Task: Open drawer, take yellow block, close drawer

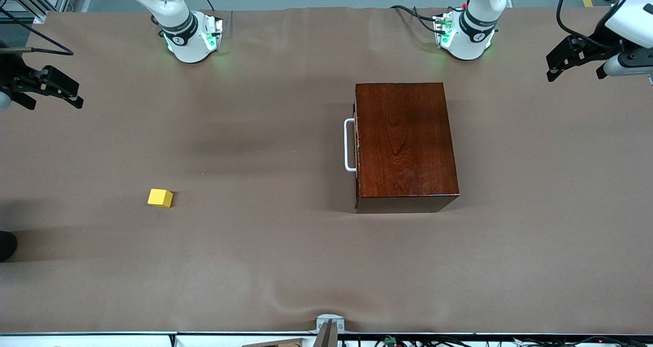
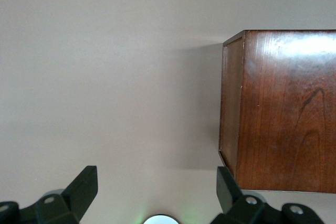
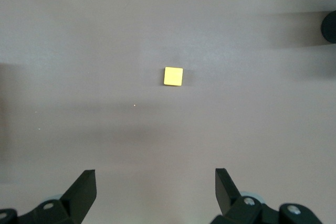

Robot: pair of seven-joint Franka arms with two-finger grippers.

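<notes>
The small yellow cube block lies on the brown bench toward the right arm's end, well apart from the dark wooden drawer box, whose drawer is closed with its white handle flush. This fits the job finished. Both the right claw and left claw hang released, waiting at the bench ends.

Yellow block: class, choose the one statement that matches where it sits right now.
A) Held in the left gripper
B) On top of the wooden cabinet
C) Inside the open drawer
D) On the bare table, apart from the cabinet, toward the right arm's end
D: the yellow block lies alone on the table, well clear of the closed wooden cabinet, and no gripper touches it.
</notes>
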